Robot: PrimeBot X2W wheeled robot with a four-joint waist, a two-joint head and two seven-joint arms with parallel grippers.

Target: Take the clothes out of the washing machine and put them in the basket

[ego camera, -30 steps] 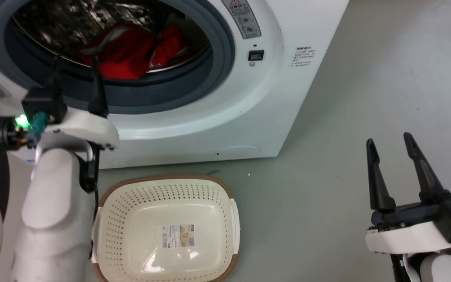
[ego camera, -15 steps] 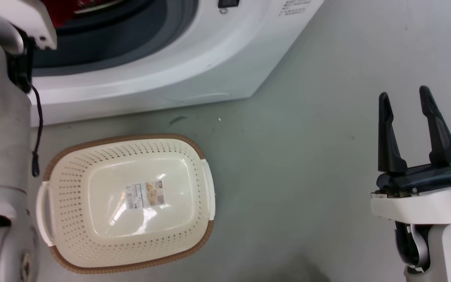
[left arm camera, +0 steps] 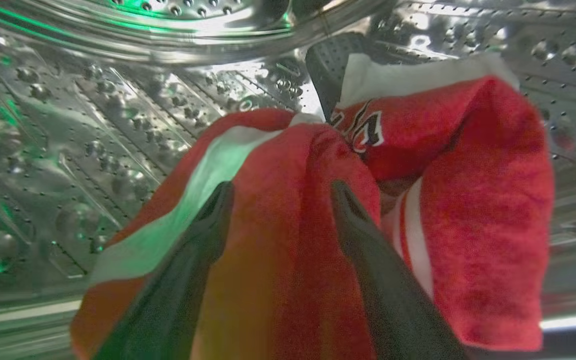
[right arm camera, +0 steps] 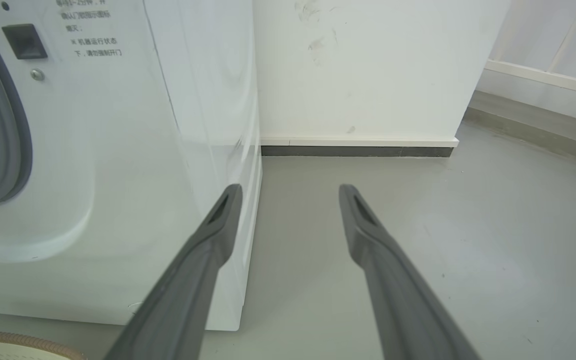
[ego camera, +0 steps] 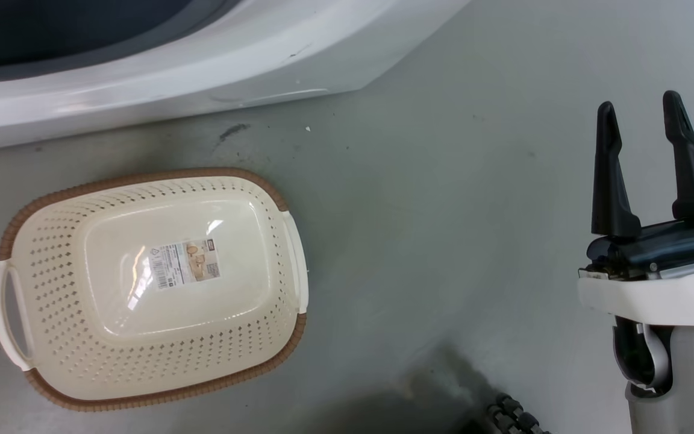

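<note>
1. Deep inside the drum (left arm camera: 93, 125), the left gripper (left arm camera: 282, 192) has its fingers spread wide, and a ridge of the clothes (left arm camera: 468, 210) lies between them. I cannot tell whether the pads touch the cloth yet.
2. Both red pieces are heaped together in the drum and touch each other. The lettered one sits behind, toward that view's right, against a dark paddle (left arm camera: 328, 70).
3. I judge this to be the first grasp. No cloth is in the basket (ego camera: 142, 176), only its sticker (ego camera: 184, 271), so the task has barely begun.
4. The next move calls for closing on the fold, deep enough that the soft cloth does not slip out. The gripper must then draw straight back out of the drum. Since the pieces touch, the second may drag along or drop partway.
5. The grey seal (right arm camera: 15, 125) and the front of the washer (ego camera: 202, 66) lie between the drum and the basket, and trailing cloth could catch on that lip. The basket sits on the floor (ego camera: 443, 211) just before the washer, near it but apart. Its low brown rim leaves an easy drop from above.
6. The right gripper (ego camera: 639, 102) is open and holds nothing. It hangs over bare floor well to the basket's right, by the washer's corner, with a white wall (right arm camera: 358, 75) beyond. That side has plenty of room, and it looks clear of the left arm's likely path.
</note>
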